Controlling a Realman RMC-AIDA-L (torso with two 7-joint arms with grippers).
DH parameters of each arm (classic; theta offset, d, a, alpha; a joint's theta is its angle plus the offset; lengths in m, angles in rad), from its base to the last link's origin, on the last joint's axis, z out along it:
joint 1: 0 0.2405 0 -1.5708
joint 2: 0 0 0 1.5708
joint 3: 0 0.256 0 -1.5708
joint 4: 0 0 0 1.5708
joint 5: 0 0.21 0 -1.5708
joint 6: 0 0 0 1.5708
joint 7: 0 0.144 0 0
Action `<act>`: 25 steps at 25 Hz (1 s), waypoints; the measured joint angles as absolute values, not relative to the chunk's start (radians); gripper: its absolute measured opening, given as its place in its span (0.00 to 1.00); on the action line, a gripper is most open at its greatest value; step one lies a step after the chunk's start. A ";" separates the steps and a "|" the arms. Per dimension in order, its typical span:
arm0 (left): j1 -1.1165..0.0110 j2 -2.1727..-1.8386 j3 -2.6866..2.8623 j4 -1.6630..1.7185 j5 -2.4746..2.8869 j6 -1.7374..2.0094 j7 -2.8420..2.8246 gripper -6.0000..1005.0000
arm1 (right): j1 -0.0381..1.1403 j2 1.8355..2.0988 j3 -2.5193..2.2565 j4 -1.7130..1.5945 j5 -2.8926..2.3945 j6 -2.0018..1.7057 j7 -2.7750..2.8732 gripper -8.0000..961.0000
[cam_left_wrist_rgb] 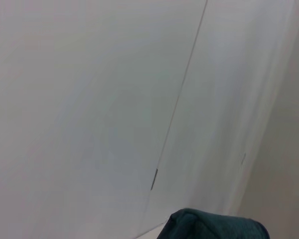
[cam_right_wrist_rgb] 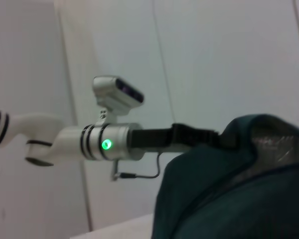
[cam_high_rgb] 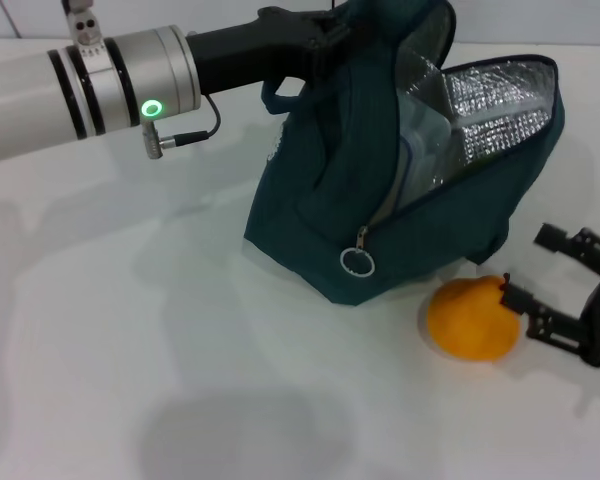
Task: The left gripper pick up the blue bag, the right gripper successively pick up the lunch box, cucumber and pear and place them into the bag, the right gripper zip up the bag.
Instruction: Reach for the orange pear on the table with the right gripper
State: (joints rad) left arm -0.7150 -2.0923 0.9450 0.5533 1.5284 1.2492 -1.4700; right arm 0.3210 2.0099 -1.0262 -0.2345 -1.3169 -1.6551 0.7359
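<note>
My right gripper (cam_high_rgb: 528,272), fingers apart, sat beside the pear (cam_high_rgb: 472,319); I needed to straddle it squarely before squeezing.

Bare table (cam_high_rgb: 130,350) left of blue bag (cam_high_rgb: 320,200); pear (cam_high_rgb: 470,320) just in front of it.
</note>
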 joint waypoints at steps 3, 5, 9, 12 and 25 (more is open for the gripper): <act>-0.714 -2.092 0.945 0.544 1.527 1.246 -1.469 0.06 | 0.319 2.010 -1.044 -0.213 -1.314 -1.644 0.699 0.82; -0.717 -2.092 0.945 0.532 1.527 1.243 -1.467 0.06 | 0.320 2.010 -1.041 -0.194 -1.309 -1.635 0.671 0.81; -0.720 -2.092 0.945 0.525 1.527 1.240 -1.459 0.06 | 0.328 2.013 -1.043 -0.184 -1.307 -1.610 0.648 0.79; -0.720 -2.092 0.945 0.525 1.527 1.239 -1.459 0.06 | 0.337 2.014 -1.044 -0.184 -1.306 -1.605 0.647 0.67; -0.720 -2.092 0.945 0.525 1.527 1.239 -1.459 0.06 | 0.350 2.017 -1.048 -0.183 -1.313 -1.581 0.646 0.27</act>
State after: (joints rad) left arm -0.7204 -2.0923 0.9448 0.5245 1.5270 1.2394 -1.4588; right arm 0.3496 2.0171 -1.0477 -0.1833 -1.3127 -1.5811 0.6463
